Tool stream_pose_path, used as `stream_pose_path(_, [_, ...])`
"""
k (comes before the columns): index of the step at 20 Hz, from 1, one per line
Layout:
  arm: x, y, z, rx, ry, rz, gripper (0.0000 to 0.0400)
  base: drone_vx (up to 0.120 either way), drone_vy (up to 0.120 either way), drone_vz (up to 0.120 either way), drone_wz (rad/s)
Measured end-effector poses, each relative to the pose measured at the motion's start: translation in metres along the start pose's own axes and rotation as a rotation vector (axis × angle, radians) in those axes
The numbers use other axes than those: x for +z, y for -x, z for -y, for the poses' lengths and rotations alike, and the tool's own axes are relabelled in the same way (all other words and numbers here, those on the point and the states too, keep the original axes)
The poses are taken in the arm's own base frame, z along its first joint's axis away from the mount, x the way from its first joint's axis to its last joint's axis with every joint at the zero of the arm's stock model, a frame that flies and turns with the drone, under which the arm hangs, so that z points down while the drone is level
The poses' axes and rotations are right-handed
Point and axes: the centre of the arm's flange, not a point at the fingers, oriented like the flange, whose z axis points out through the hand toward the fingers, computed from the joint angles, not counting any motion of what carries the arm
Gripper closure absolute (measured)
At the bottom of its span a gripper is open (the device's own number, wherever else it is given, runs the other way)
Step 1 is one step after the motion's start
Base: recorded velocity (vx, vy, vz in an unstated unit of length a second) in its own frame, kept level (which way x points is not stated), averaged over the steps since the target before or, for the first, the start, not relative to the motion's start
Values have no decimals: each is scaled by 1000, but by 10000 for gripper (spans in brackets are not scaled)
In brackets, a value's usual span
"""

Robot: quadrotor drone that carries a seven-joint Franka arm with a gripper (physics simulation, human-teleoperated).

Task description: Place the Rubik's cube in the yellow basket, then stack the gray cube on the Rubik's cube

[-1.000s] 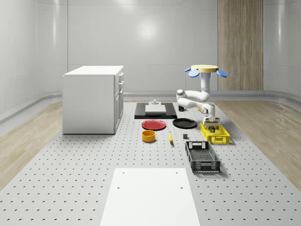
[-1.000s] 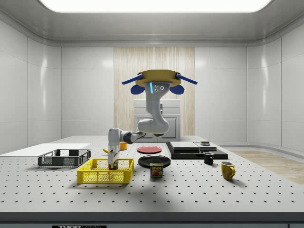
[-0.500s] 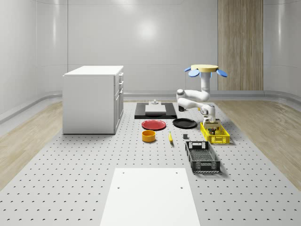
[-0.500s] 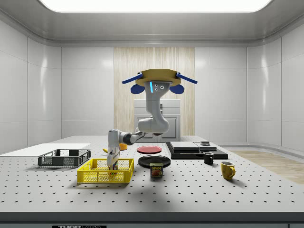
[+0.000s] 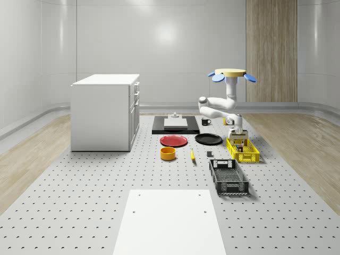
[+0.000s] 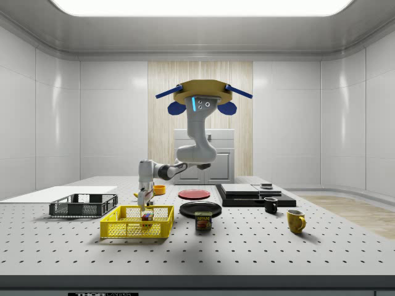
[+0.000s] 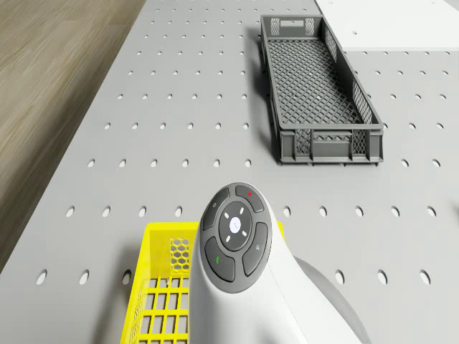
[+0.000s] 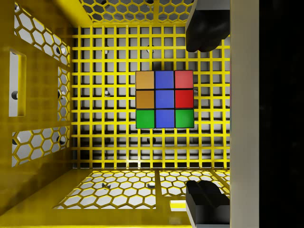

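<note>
- Inside the yellow basket (image 8: 42, 199), flat on its grid floor, lies the Rubik's cube (image 8: 164, 99), square to the walls with room on all sides.
- The gripper (image 6: 144, 198) hangs above the basket with its fingers (image 8: 204, 28) spread apart, holding nothing; the Rubik's cube sits free below it, so the first half of the task looks done.
- The drone (image 6: 200, 98) hovers well above the desk (image 5: 79, 202), beside the basket, with the arm reaching down and across to it.
- The gray cube is next; I cannot make it out for certain among the small things on the desk.
- Judged as a rigid block, it should be light and stiff, with smooth flat faces that may slip, so take it across two opposite side faces at mid-height.
- The Rubik's cube top is flat but small; the gray cube should come down level and centred, or it may slide off.
- The basket walls crowd the landing spot, so the open fingers will need to clear them on the way down.
- Nearby stand the gray crate (image 7: 319, 79), a black plate (image 5: 208, 138), a red plate (image 5: 173, 141), an orange bowl (image 5: 168, 153), a tin (image 6: 203, 221) and two mugs (image 6: 295, 221); none lies over the basket.
</note>
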Motion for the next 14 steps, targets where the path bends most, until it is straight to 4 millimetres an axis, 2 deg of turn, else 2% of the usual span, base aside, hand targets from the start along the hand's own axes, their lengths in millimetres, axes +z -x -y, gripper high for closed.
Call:
stream_pose_path(1, [0,0,0,-1,0,0,1,0,-40,120,0])
stream_pose_path(11, [0,0,0,-4,0,-2,0,120,-120,0,0])
stream_pose_path(14, [0,0,0,-4,0,-3,0,0,-120,0,0])
